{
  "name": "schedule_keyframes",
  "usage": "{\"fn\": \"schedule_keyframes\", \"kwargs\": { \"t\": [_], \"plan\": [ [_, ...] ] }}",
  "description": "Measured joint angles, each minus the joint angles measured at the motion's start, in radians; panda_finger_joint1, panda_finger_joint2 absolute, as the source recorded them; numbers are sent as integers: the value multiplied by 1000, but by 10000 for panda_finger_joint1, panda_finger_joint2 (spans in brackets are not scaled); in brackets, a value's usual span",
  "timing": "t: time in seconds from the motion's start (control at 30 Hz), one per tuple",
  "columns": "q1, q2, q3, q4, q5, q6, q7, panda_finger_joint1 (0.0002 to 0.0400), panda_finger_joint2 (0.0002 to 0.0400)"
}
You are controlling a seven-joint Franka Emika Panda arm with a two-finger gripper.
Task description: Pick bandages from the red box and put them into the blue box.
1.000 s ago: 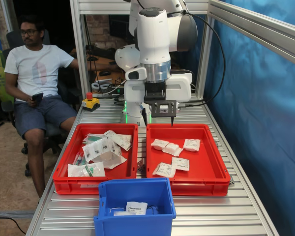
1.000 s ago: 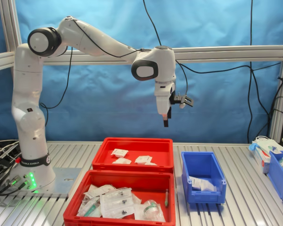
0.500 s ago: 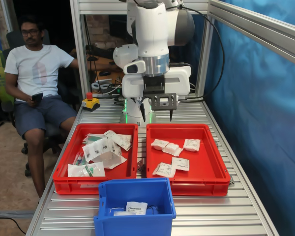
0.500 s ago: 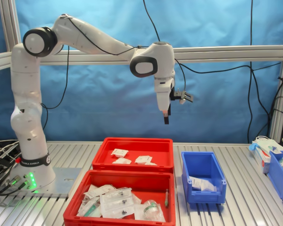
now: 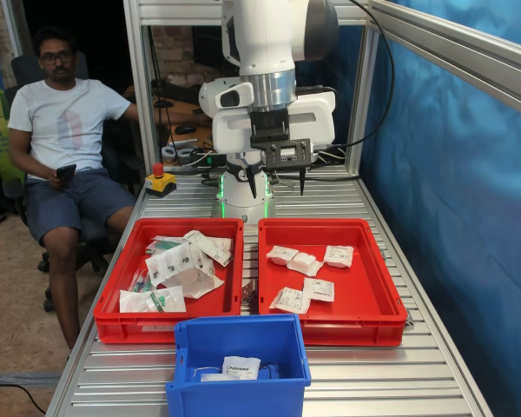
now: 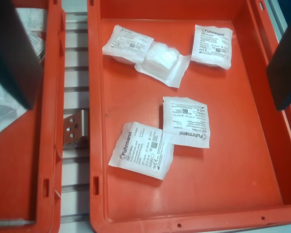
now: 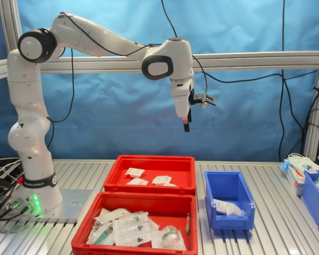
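Several white bandages [image 5: 304, 291] lie in the red box [image 5: 369, 300] at the first exterior view's right; the wrist view shows them spread over its floor, two bandages [image 6: 186, 121] overlapping near the middle. My gripper [image 5: 276, 185] hangs open and empty high above the red box's [image 7: 149, 162] near part, seen end-on in the second exterior view as gripper [image 7: 186, 126]. Its dark fingers [image 6: 12, 53] frame the wrist view. The blue box [image 5: 239, 347] stands in front of the trays with a bandage [image 5: 240, 367] inside; in the second exterior view the blue box [image 7: 228, 199] is right of the trays.
A twin red tray [image 5: 113, 321] with clear plastic bags [image 5: 178, 265] sits beside the red box. A metal bracket [image 6: 72, 128] lies between the trays. A man [image 5: 61, 130] sits at the first exterior view's left near a red stop button [image 5: 160, 178]. More blue bins [image 7: 316, 191] stand at the second exterior view's right.
The arm has lifted the gripper higher, almost straight up. The gripper stays open; the bandages have not moved.
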Motion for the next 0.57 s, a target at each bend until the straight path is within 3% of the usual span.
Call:
{"fn": "schedule_keyframes", "kwargs": {
  "t": [0.57],
  "plan": [
    [-15, 0, 17, -12, -1, -2, 0, 400, 400]
  ]
}}
